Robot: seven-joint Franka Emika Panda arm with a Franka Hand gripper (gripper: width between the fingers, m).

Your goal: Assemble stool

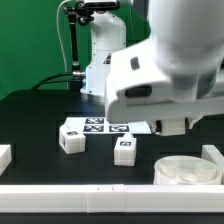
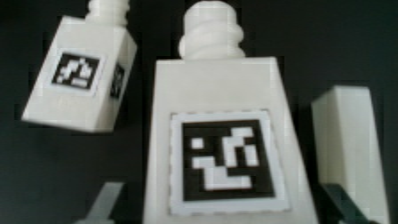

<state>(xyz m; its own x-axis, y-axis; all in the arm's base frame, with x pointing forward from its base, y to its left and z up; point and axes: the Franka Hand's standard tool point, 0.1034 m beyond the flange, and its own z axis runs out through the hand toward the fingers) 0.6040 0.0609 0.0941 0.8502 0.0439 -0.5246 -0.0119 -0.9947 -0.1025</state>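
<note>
The round seat disc (image 1: 188,172) is seen lying flat on the black table (image 1: 40,125), at the lower right of the exterior view. Two tagged legs are set down well apart from it: the left leg (image 1: 72,137) left of centre, the middle leg (image 1: 125,150) just below centre. In the wrist view a near leg (image 2: 214,140) is framed between the fingers (image 2: 107,203) of the gripper (image 2: 217,205), and a tilted leg (image 2: 86,75) is seen beside it. Whether the pincer is clamped on the near leg or merely flanks it cannot be told. The marker board (image 1: 105,126) is laid just behind the two legs, and the upper right is filled by the robot arm (image 1: 165,60)
</note>
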